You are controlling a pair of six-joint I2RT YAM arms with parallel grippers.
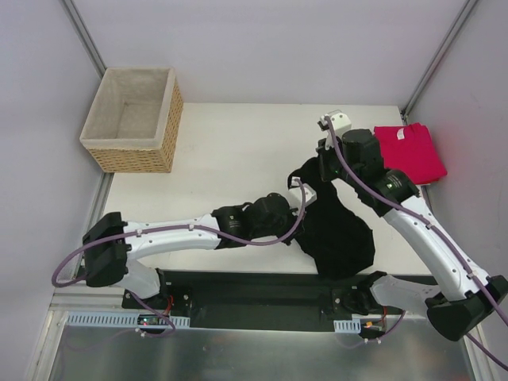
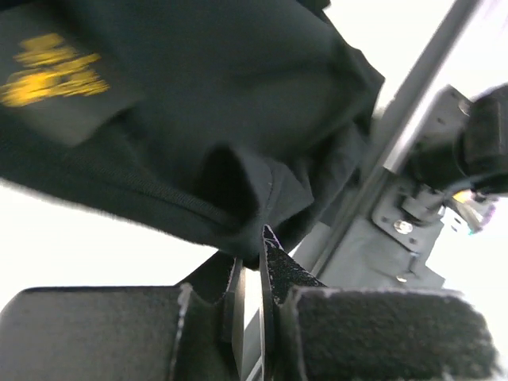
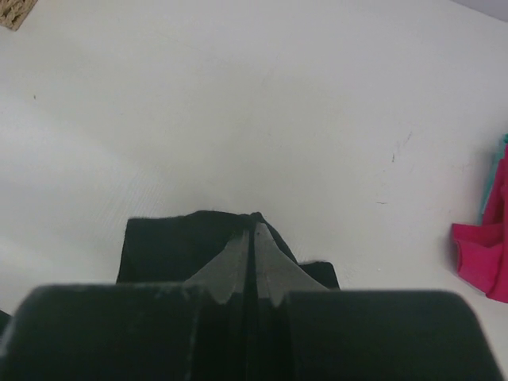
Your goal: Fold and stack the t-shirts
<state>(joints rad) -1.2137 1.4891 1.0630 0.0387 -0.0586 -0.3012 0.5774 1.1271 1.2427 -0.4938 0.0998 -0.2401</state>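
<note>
The black t-shirt [image 1: 337, 234] hangs bunched over the table's near right part, lifted at its upper end. My left gripper [image 1: 302, 185] is shut on a fold of its edge; in the left wrist view the black t-shirt [image 2: 222, 103], with a yellow label, drapes above the left gripper [image 2: 260, 238]. My right gripper [image 1: 324, 163] is shut on the same shirt close by. Black cloth [image 3: 159, 246] shows behind the tips of the right gripper [image 3: 254, 226]. The pinkish-red t-shirt [image 1: 410, 151] lies folded at the far right; its edge [image 3: 488, 254] shows in the right wrist view.
A woven wicker basket [image 1: 135, 119] with a pale lining stands at the table's back left corner. The white table [image 1: 238, 159] stretches between it and the shirts. Frame posts rise at both back corners.
</note>
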